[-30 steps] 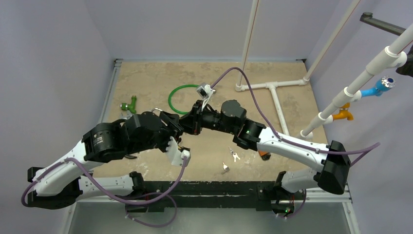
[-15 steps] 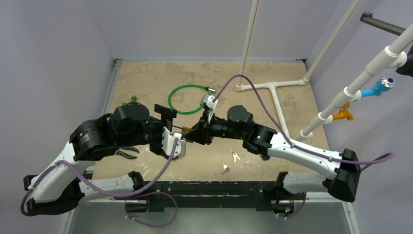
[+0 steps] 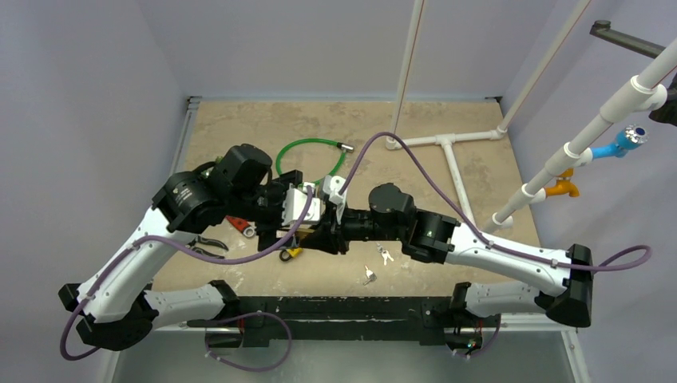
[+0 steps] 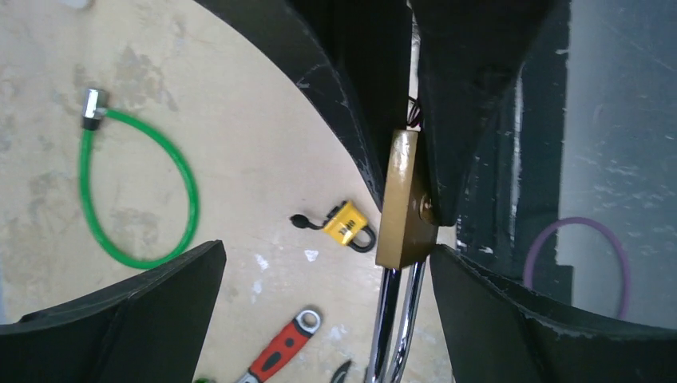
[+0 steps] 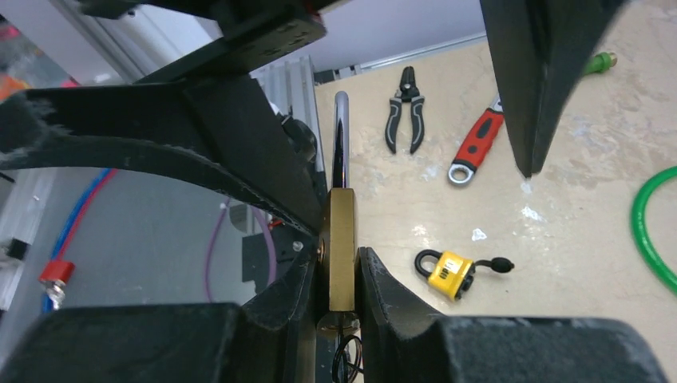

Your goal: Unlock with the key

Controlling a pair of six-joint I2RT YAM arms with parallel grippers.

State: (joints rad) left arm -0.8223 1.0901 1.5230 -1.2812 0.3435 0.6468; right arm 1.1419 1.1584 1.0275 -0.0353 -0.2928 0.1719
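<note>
Currently right gripper clamped on brass padlock; left gripper wide apart, shackle between its fingers, contact unclear.

- Plain pale lavender walls close in the workspace on three sides.
- A mottled beige tabletop fills the middle.
- White plastic pipes slant upward at right, in soft, even light.

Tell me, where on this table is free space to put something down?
Bare: the back left corner beyond the green cable loop, and the patch between that loop and the white pipe. Crowded: near left, around red wrench, pliers, yellow padlock.
</note>
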